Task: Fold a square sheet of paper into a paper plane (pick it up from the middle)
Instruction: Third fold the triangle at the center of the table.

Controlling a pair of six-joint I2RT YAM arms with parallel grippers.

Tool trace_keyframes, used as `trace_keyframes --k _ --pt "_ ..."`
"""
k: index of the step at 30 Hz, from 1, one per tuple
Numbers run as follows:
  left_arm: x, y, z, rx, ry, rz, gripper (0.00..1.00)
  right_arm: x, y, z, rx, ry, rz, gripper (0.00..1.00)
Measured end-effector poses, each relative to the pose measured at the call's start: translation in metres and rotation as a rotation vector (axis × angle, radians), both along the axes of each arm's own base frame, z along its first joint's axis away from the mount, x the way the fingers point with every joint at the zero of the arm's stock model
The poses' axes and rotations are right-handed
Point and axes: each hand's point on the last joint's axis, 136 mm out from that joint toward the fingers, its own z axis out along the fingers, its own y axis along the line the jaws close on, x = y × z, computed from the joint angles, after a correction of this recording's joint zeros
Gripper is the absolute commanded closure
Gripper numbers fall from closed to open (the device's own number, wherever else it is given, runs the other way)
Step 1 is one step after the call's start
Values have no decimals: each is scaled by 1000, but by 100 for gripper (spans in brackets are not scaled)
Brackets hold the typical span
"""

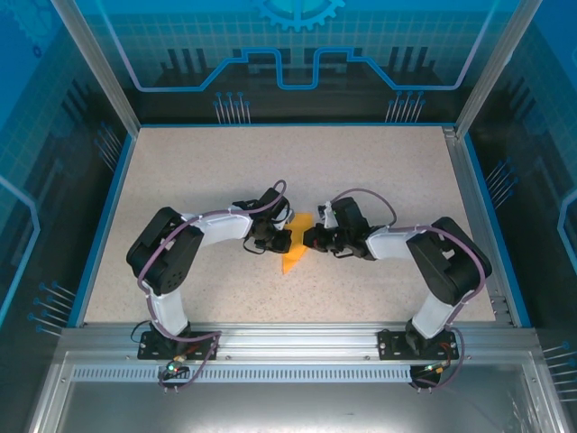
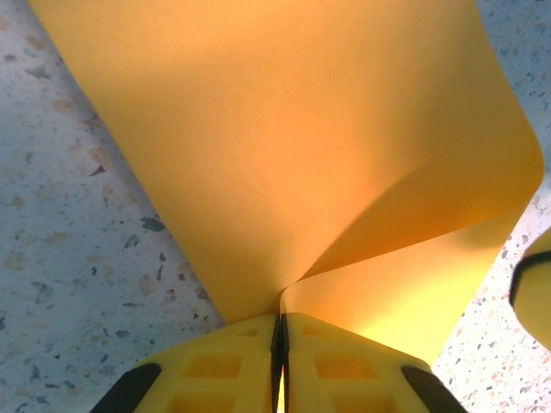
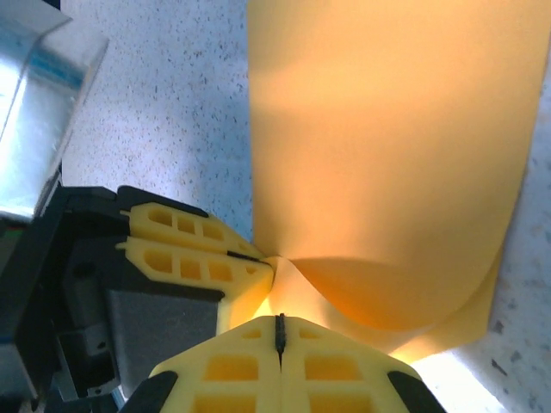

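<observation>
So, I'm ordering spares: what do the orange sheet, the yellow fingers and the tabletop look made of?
The sheet looks like thin matte paper: it curls softly and glows where light passes. The left gripper's fingers seem moulded plastic, yellow, with recessed pockets. The tabletop is speckled, stone-look, matte; possibly laminate.

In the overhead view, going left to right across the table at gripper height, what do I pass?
Left arm → left gripper → orange paper, pinched by the left gripper only → right gripper → right arm.
</observation>
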Motion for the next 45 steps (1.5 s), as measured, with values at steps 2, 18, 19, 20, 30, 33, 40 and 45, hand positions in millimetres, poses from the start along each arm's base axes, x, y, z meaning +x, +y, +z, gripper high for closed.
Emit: trace_keyframes --k 2,18,19,20,30,33,40,45 --pt "0 0 0 -1 0 0 88 2 2 -1 -3 -3 9 100" --pt "0 0 0 -1 0 -3 88 -1 -7 -31 -68 69 7 99" --pt "0 0 0 -1 0 -3 88 -2 -8 -30 -72 70 5 98" --pt "0 0 0 -1 0 -3 88 -2 -10 -28 -73 71 2 98" --pt "0 0 0 0 0 -3 88 20 -24 -9 -38 37 -34 98" --pt "0 0 0 -1 0 -3 88 19 -24 -20 -45 63 -30 99" --pt "0 0 0 0 -3 -11 88 17 -29 -34 -77 99 -48 99" --pt "0 0 0 1 -6 -17 88 17 -29 -33 -80 97 -46 97"
